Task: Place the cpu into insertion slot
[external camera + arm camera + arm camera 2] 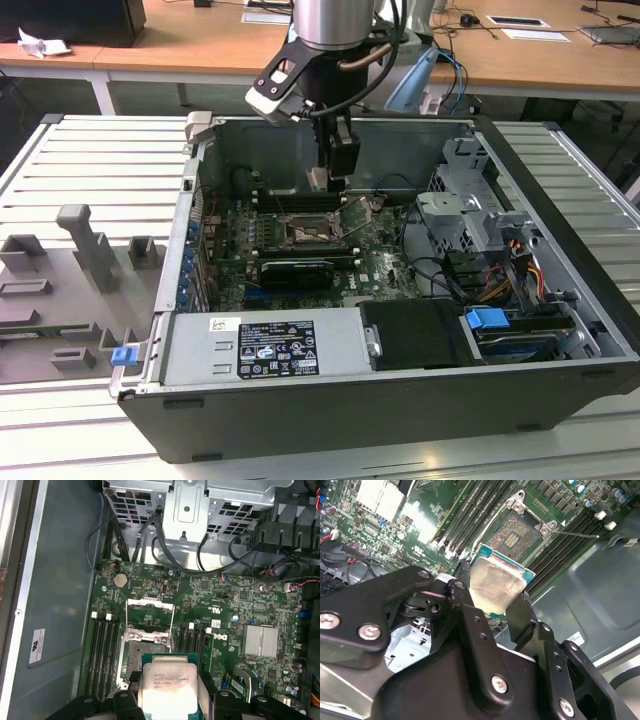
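cpu [496, 580] pinched by gripper [492, 597] at 2 opposite edges – light, stiff, underside likely fragile – held clear above open insertion slot [514, 534]

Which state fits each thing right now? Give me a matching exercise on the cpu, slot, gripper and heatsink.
Things:
1 cpu
2 slot
3 gripper
4 heatsink

States:
A empty, contacts bare
B gripping, above the board
C finned silver block on the board
D held between the fingers

Pairs: 1-D, 2-A, 3-B, 4-C
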You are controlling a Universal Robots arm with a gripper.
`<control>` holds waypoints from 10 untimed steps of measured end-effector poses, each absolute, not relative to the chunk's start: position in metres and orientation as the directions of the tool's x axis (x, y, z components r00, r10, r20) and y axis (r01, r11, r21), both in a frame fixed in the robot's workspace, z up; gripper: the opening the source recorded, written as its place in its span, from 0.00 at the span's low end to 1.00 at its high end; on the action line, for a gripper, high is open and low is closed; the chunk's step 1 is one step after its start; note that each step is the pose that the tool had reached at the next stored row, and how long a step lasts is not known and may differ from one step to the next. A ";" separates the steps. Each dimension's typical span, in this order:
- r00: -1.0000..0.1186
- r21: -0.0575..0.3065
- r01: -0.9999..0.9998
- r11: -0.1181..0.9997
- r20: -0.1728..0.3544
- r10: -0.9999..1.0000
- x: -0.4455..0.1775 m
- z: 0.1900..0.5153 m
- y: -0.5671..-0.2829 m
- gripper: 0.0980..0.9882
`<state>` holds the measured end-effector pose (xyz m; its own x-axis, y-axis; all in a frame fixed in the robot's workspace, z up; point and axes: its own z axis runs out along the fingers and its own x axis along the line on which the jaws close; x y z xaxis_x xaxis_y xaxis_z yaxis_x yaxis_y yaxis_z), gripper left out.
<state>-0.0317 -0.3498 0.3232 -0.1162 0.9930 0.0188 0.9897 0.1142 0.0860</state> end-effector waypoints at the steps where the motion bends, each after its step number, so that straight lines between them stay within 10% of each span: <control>1: -0.114 0.086 0.990 0.112 0.019 0.993 -0.032 0.322 -0.350 0.48; 10: -0.111 0.085 0.990 0.109 0.019 0.994 -0.032 0.316 -0.350 0.48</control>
